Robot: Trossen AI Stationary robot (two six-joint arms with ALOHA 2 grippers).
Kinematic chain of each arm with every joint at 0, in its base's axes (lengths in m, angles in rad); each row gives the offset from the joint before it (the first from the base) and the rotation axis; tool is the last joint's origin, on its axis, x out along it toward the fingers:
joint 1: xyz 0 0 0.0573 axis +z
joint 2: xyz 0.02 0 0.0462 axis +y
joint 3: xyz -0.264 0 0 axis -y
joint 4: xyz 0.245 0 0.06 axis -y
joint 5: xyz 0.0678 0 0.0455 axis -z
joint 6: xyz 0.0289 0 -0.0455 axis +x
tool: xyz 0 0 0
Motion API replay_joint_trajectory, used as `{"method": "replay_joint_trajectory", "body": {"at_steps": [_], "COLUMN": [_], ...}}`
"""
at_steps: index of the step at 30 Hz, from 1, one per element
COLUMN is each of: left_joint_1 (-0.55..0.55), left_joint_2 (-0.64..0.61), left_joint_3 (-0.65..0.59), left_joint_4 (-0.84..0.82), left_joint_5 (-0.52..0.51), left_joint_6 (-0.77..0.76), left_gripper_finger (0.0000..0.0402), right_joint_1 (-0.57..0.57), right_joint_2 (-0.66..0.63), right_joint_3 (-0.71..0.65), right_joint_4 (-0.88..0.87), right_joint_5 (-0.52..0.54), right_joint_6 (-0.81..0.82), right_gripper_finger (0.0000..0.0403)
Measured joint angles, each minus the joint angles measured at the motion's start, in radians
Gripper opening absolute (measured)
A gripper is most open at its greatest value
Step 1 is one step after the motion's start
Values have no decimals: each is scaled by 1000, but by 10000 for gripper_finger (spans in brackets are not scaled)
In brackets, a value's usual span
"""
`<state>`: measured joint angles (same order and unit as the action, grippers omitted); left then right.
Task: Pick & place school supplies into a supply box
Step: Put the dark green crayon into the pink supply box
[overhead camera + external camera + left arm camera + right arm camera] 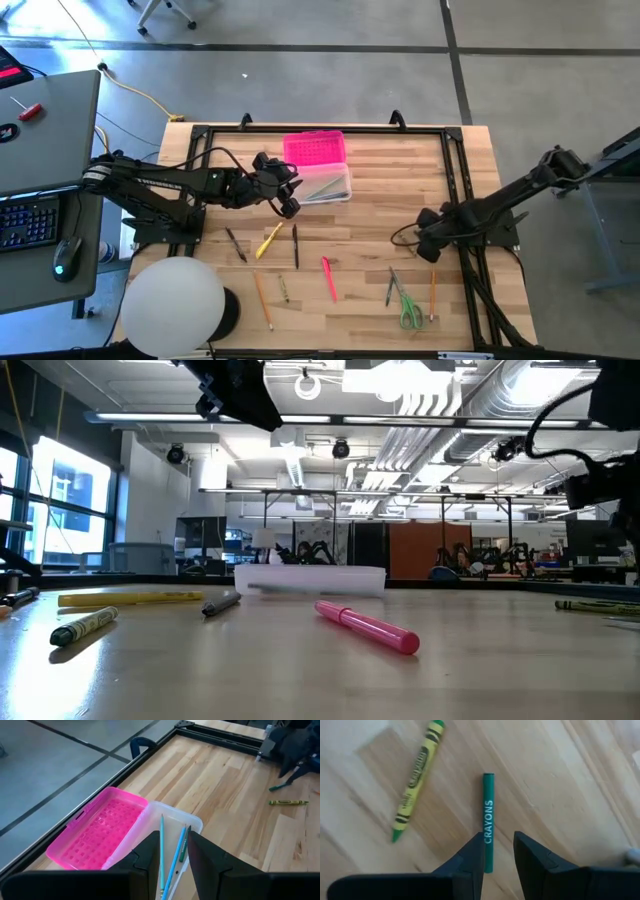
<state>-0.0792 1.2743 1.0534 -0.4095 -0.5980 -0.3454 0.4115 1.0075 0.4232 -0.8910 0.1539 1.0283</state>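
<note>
The supply box lies open near the table's far edge, its pink lid [315,148] flipped back and its clear base [328,186] holding two blue pencils [167,855] and a green one. My left gripper [286,198] [173,857] hovers open over the base's left end. My right gripper [426,244] [498,851] is open above a dark green crayon [488,815], with a yellow-green crayon [415,785] beside it. On the table's near half lie a yellow marker [268,240], a black pen [295,246], a pink marker [328,278], pencils [262,300] and green scissors [410,311].
A black frame rail [455,165] runs round the table's edges. A white globe [175,305] stands at the near left corner. A desk with a keyboard [28,222] sits left of the table. Bare wood [400,185] lies between the box and the right arm.
</note>
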Motion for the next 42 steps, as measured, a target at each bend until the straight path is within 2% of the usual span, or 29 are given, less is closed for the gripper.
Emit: {"method": "replay_joint_trajectory", "body": {"at_steps": [8, 14, 17, 23, 28, 30, 35, 38, 42], "left_joint_1": [0, 0, 0, 0, 0, 0, 0, 0, 0], "left_joint_2": [0, 0, 0, 0, 0, 0, 0, 0, 0], "left_joint_3": [0, 0, 0, 0, 0, 0, 0, 0, 0], "left_joint_4": [-2, -6, -13, -12, -11, -11, -3, 2, 4], "left_joint_5": [1, 4, 6, 6, 6, 5, 5, 5, 4], "left_joint_6": [9, 11, 26, 34, 46, 52, 53, 53, 53], "left_gripper_finger": [131, 131, 131, 131, 131, 131, 131, 131, 131], "right_joint_1": [-27, -32, -32, -32, -39, -55, -167, -275, -424], "right_joint_2": [165, 246, 251, 219, 191, 183, 188, 218, 326], "right_joint_3": [4, 9, 10, 0, 45, 59, 86, 125, 255], "right_joint_4": [134, 139, 147, 205, 356, 460, 958, 1193, 1166], "right_joint_5": [-5, 34, 22, 54, 204, 291, 381, 324, 220], "right_joint_6": [-64, -24, -20, -24, -93, -179, -569, -808, -959], "right_gripper_finger": [83, 82, 70, 9, 18, 14, 6, 9, 3]}}
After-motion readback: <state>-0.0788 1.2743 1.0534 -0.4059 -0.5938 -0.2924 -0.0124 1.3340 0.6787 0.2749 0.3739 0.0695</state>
